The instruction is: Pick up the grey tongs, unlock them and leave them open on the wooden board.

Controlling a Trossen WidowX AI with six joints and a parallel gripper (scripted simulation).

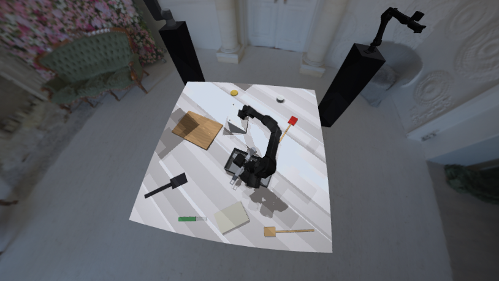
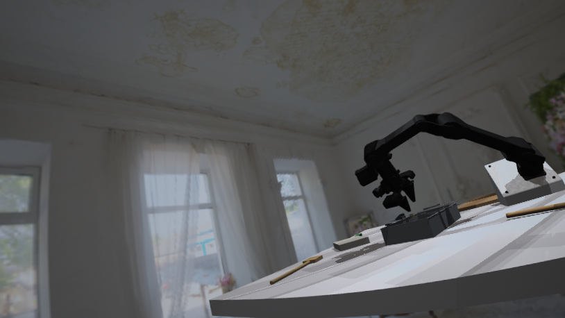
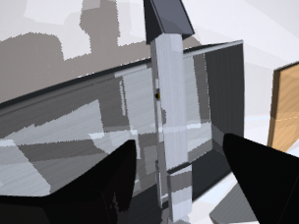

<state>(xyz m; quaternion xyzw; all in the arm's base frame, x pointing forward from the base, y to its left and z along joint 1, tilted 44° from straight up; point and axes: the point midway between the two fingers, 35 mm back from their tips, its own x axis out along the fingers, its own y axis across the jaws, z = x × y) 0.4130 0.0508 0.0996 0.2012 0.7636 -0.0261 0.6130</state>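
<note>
The grey tongs (image 1: 236, 175) (image 3: 174, 98) rest across the roasting tin (image 1: 228, 161) (image 2: 405, 233) (image 3: 225, 98), with their arms close together. My gripper (image 2: 411, 205) (image 3: 179, 143) is open and points down, tilted, above the tin. In the wrist view the tongs run between the two separated fingertips, with a gap on each side; in the exterior view the fingertips are a little above the tin. The arm hides part of the tongs and tin in the top view. The wooden board (image 1: 204, 134) (image 2: 479, 201) (image 3: 287, 105) lies apart from the tin, with nothing on it.
The arm's pale base block (image 1: 237, 126) (image 2: 525, 194) stands beside the board. A black spatula (image 1: 178, 180), a green-handled tool (image 1: 187, 219), a pale block (image 1: 232, 217) (image 2: 350, 243), a wooden spatula (image 1: 270, 231) and a red-headed one (image 1: 292, 120) lie around the tin.
</note>
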